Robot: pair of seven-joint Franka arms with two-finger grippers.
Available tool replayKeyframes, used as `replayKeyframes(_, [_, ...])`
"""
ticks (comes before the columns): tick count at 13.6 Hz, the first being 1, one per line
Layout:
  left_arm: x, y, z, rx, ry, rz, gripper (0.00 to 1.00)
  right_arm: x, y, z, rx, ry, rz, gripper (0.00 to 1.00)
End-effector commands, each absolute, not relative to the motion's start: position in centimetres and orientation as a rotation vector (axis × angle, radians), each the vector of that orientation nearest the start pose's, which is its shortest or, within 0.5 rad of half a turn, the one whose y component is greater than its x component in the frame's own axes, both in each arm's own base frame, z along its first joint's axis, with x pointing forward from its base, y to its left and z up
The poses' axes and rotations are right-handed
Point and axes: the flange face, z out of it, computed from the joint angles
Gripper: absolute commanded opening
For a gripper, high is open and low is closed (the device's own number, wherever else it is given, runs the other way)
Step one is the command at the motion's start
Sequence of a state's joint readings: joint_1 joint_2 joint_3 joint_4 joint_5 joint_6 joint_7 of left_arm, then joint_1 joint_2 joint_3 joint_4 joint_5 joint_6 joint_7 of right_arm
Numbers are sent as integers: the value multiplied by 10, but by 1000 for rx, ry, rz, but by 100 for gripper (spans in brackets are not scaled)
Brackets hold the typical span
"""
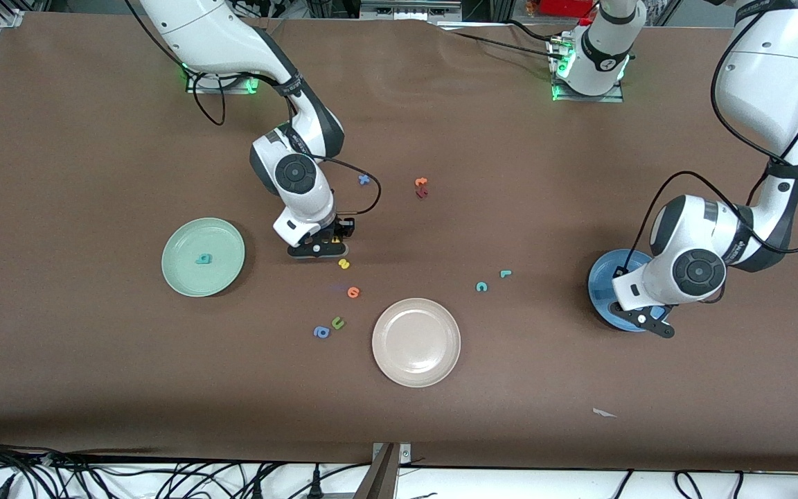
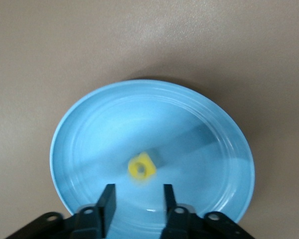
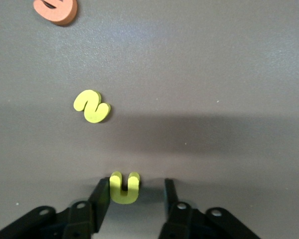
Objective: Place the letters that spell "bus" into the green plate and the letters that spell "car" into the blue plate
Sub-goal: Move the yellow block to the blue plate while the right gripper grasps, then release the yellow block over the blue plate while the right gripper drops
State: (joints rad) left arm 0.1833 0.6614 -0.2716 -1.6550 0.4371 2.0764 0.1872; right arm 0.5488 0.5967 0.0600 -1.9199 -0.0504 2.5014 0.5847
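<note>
Presently the right gripper [image 3: 132, 191] sits low on the table, fingers parted around the yellow "u" [image 3: 124, 187], with the yellow "s" [image 3: 91, 106] near at eleven o'clock. The left gripper [image 2: 137, 199] hangs narrowly parted over the blue plate [image 2: 89, 124], where the yellow "a" [image 2: 141, 168] lies. The teal "b" [image 1: 203, 259] rests in the green plate [image 1: 184, 277].

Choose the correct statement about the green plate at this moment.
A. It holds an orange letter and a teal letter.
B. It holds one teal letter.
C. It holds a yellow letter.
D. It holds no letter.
B: in the front view, the green plate holds a single teal letter near its middle, and nothing else lies in it.
</note>
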Motion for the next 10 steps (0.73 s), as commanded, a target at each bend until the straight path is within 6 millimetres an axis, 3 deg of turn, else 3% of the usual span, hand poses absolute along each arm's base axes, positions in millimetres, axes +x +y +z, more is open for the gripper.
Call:
replayKeyframes(1, [670,-23,227,-2842,755,297,100,514,361,174,-3150,-83,-1,22])
replayKeyframes(2, [670,-26,229,-2856,736,295,100,514,360,175,-3151,-83,0,14])
replayKeyframes(5, [665,-71,231,-3019,588,290,100,522,351,201,-3159,-94,-10,13])
replayKeyframes(8, [651,-137,235,-3085,438,289,96,543,297,245,-3236,-245,91,13])
replayKeyframes(10, [638,-166,232,-3122,369,251,94,558,254,258,-3250,-369,146,13])
